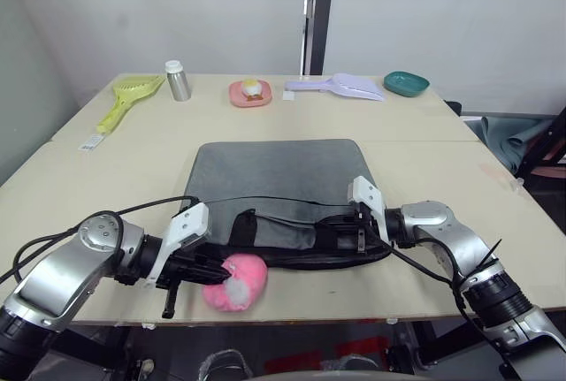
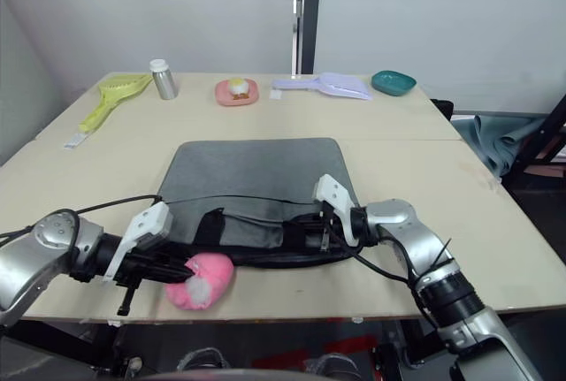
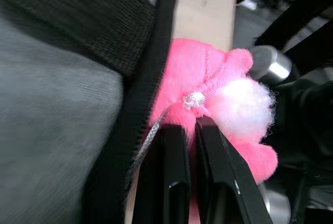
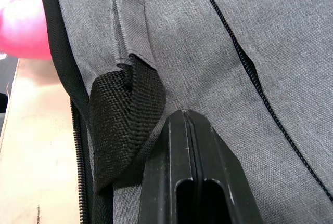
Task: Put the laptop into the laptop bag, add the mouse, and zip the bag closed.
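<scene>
The grey laptop bag (image 1: 274, 178) lies flat on the table, its black-trimmed zipper edge and strap handles (image 4: 125, 125) toward me. A pink plush blob (image 1: 235, 282) hangs on a grey cord at the bag's near left corner, by the zipper (image 3: 136, 130). My left gripper (image 3: 191, 122) is shut on this plush blob where the cord joins it. My right gripper (image 4: 183, 114) is shut, its tips pinched into the grey fabric near the bag's front right end (image 1: 329, 229), beside a handle. The laptop and the mouse are out of view.
Along the far side of the table stand a yellow-green scoop (image 1: 128, 98), a silver bottle (image 1: 178, 80), a pink plate with food (image 1: 250, 92), a lilac scoop (image 1: 340, 87) and a teal bowl (image 1: 406, 83). The table's front edge (image 1: 354, 315) runs just below the bag.
</scene>
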